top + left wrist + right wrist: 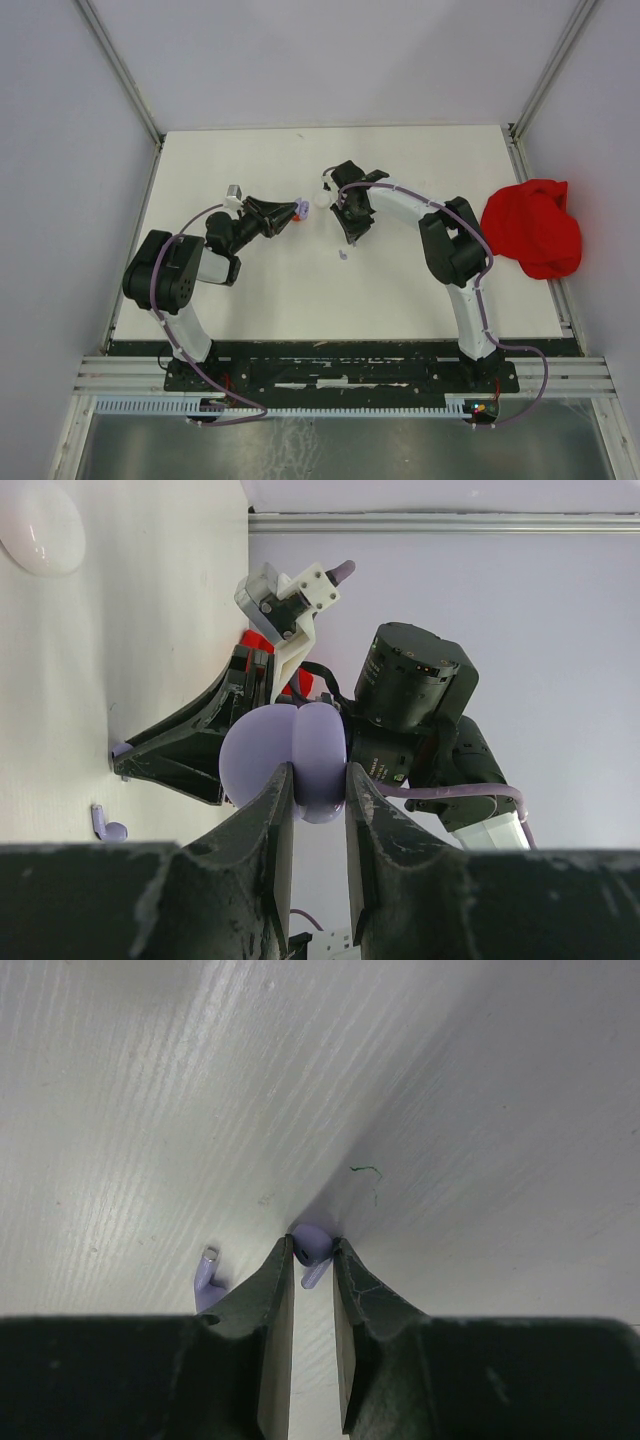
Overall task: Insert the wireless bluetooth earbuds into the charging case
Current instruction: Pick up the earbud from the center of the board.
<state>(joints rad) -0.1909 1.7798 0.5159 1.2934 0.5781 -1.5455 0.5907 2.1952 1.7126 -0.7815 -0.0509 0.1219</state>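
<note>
While a purple case is pinched between the pressed-in fingers of the left gripper, one purple earbud is gripped against the table by the closed tips of the right gripper. A second earbud is seen lying loose just beside it, at 8 o'clock in the right wrist view. From above, the case is found near the table's middle, at 9 o'clock of the right gripper. A white rounded piece is laid near both grippers. The tabletop is finished in white, with faint grain and a small green mark shown close up. A red cloth is heaped at its 3 o'clock edge. Plain pale walls are set around the table.
</note>
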